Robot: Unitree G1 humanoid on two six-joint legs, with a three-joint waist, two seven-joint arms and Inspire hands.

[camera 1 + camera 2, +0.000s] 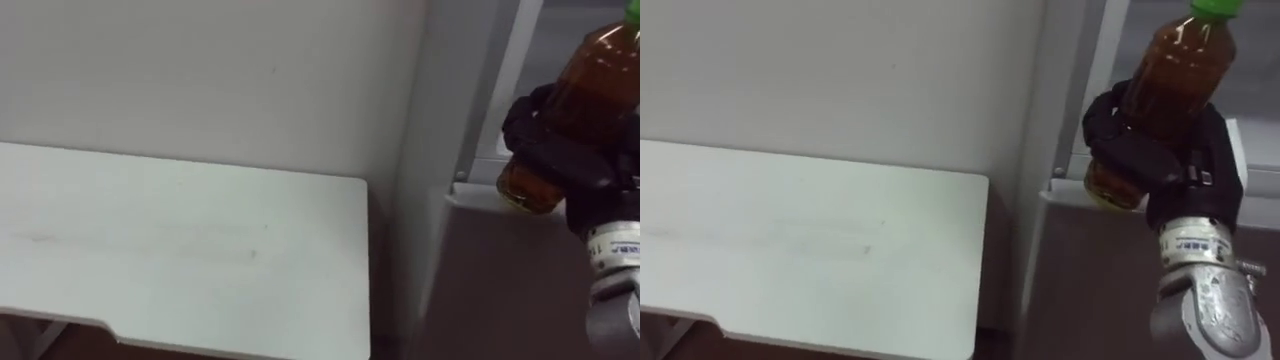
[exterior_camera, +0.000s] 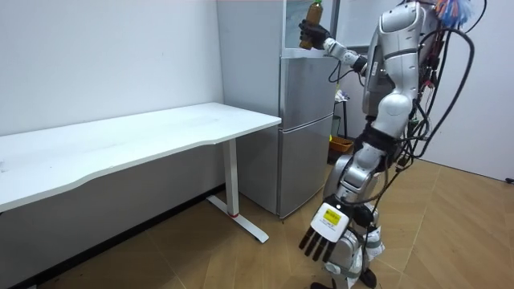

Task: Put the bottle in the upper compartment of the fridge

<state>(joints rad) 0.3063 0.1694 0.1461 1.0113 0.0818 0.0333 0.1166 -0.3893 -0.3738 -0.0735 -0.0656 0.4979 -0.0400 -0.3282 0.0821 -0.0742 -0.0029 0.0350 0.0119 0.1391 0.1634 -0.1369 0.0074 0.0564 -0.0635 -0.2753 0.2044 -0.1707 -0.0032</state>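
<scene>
Right arm raised; the right hand (image 1: 1185, 165) is curled round the upright bottle (image 1: 1178, 65) in the upper right of the frame, at the fridge (image 2: 305, 120) (green cap up). The room view adds the left hand (image 2: 325, 231) hanging low, fingers straight.

Office-like room: white desk (image 2: 161, 128), grey fridge (image 2: 305, 136)

One bottle (image 1: 1170, 70), one fridge (image 2: 305, 120) and one white table (image 1: 790, 250)

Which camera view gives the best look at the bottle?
The right eye view: the bottle shows whole, green cap to base, with the right hand curled round its lower part. The left eye view crops its cap at the edge; the room view shows it small, held up at the fridge.
</scene>
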